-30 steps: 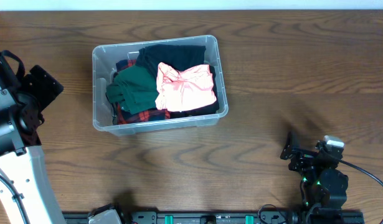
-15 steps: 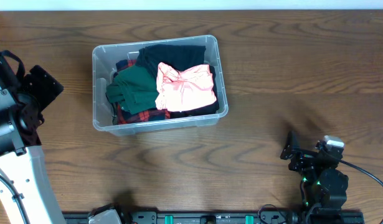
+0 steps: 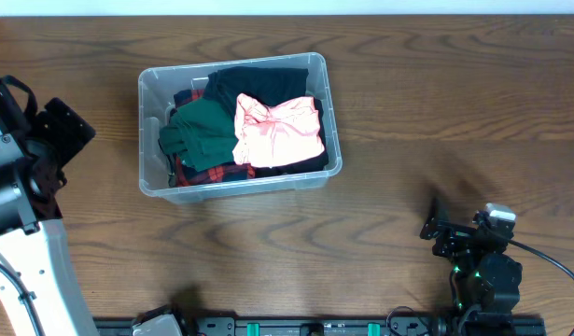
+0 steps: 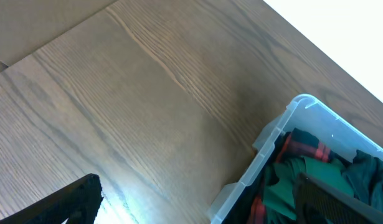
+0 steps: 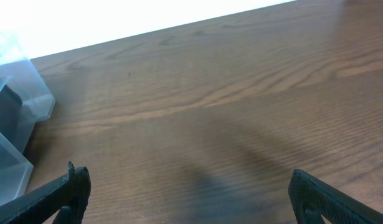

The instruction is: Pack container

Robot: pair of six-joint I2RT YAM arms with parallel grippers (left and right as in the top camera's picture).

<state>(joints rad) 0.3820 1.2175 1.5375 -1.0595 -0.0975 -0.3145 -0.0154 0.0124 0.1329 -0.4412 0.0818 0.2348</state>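
Note:
The clear plastic container (image 3: 148, 93) stands on the wooden table left of centre. It holds a pink garment (image 3: 279, 131), a green garment (image 3: 201, 131), a black garment (image 3: 259, 82) and red plaid cloth (image 3: 198, 175). My left gripper (image 4: 197, 199) is open and empty at the far left, apart from the bin; a corner of the container (image 4: 284, 134) shows in the left wrist view. My right gripper (image 5: 188, 186) is open and empty over bare table at the front right; the container's edge (image 5: 29, 93) shows at the left of its view.
The left arm's white body (image 3: 25, 243) fills the front left corner. The right arm's base and cable (image 3: 483, 271) sit at the front right. A rail (image 3: 315, 327) runs along the front edge. The table's far edge meets a white surface.

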